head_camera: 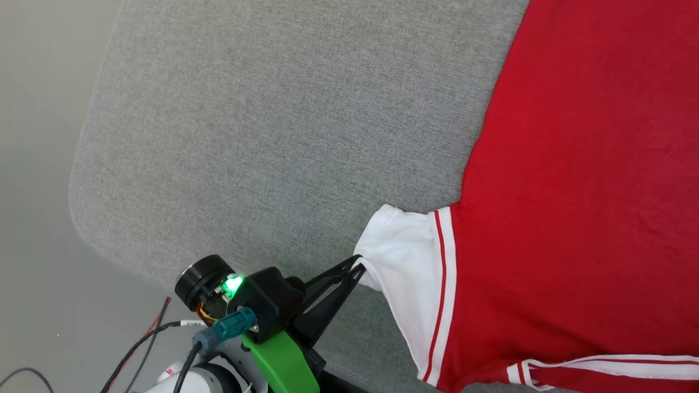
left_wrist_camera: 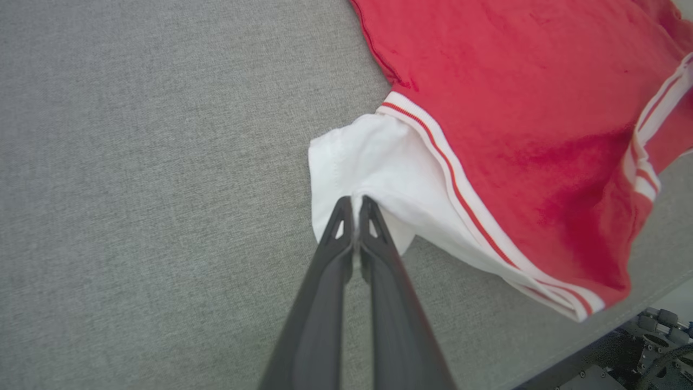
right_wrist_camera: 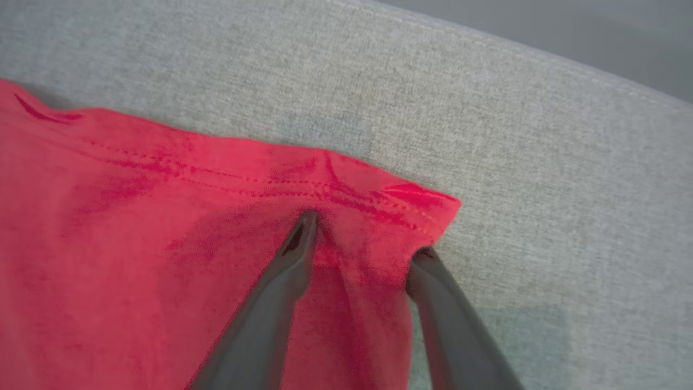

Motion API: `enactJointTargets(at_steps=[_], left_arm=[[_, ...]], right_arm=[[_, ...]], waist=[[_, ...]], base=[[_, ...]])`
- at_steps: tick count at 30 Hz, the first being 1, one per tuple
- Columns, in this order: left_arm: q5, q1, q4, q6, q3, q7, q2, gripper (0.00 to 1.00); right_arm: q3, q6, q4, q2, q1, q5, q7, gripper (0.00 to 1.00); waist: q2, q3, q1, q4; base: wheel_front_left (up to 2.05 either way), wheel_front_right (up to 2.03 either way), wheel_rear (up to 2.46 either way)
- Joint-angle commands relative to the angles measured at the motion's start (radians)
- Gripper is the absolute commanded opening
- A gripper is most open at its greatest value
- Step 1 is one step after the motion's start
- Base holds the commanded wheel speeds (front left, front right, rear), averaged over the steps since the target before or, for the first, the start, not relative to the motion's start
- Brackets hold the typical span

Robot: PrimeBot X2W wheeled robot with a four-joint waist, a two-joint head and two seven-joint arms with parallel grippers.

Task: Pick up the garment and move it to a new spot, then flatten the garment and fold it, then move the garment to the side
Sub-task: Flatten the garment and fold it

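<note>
The garment (head_camera: 573, 164) lies spread on a grey padded surface (head_camera: 246, 136), red body to the right and a white short sleeve (head_camera: 407, 245) pointing left. My left gripper (head_camera: 357, 265) is shut on the lower corner of that sleeve; in the left wrist view the left gripper (left_wrist_camera: 354, 203) pinches the white cloth (left_wrist_camera: 373, 162) at its tips. In the right wrist view my right gripper (right_wrist_camera: 367, 235) is open, its fingers (right_wrist_camera: 292, 260) pressed down on either side of a corner of the red hem (right_wrist_camera: 379, 200), with a ridge of cloth between them. No lettering shows.
The grey surface has a rounded corner at the lower left, with pale floor (head_camera: 33, 164) beyond it. Black and red cables (head_camera: 136, 344) trail by my left wrist. The surface's far edge (right_wrist_camera: 541, 54) runs just past the hem. Dark machinery (left_wrist_camera: 649, 336) sits below the front edge.
</note>
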Motion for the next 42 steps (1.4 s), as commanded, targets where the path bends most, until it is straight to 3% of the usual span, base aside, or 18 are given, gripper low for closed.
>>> enactJointTargets(at_steps=[1, 7, 15, 23, 32, 33, 41, 42], left_arm=[[0.004, -0.022, 0.004, -0.003, 0.006, -0.008, -0.007, 0.00], [-0.003, -0.022, 0.018, -0.004, 0.009, -0.007, 0.001, 0.00], [-0.066, 0.006, 0.067, -0.012, 0.023, -0.012, 0.013, 0.00], [-0.088, 0.046, 0.100, 0.009, 0.031, -0.009, 0.041, 0.00], [-0.121, 0.106, 0.138, 0.047, 0.053, -0.049, 0.045, 0.00], [-0.130, 0.116, 0.153, 0.058, 0.063, -0.069, 0.037, 0.00], [-0.141, 0.135, 0.200, 0.085, 0.085, -0.124, 0.008, 0.00], [-0.145, 0.138, 0.216, 0.092, 0.093, -0.146, -0.007, 0.00]], right_arm=[[0.023, -0.001, 0.044, 0.026, 0.062, -0.001, 0.012, 0.00], [0.029, -0.001, 0.063, 0.027, 0.107, 0.004, -0.040, 0.00], [0.016, -0.001, 0.116, 0.054, 0.281, 0.002, -0.141, 0.00], [-0.007, -0.001, 0.112, 0.102, 0.473, 0.043, -0.199, 0.00], [-0.064, -0.001, -0.071, 0.144, 0.741, 0.097, -0.262, 0.00], [-0.099, -0.001, -0.153, 0.171, 0.827, 0.094, -0.277, 0.00], [-0.183, -0.001, -0.331, 0.273, 0.993, 0.054, -0.250, 0.00], [-0.204, -0.001, -0.383, 0.313, 1.044, 0.038, -0.235, 0.00]], waist=[[0.0000, -0.009, 0.0000, -0.002], [0.0000, -0.061, 0.0000, -0.025], [0.0000, -0.235, 0.0000, -0.104], [0.0000, -0.392, 0.0000, -0.183], [0.0000, -0.506, 0.0000, -0.282], [0.0000, -0.525, 0.0000, -0.304], [0.0000, -0.556, 0.0000, -0.350], [0.0000, -0.559, 0.0000, -0.359]], base=[[0.00, 0.00, 0.00], [0.00, 0.00, 0.00], [0.00, 0.00, 0.00], [0.00, 0.00, 0.00], [0.00, 0.00, 0.00], [0.00, 0.00, 0.00], [0.00, 0.00, 0.00], [0.00, 0.00, 0.00]])
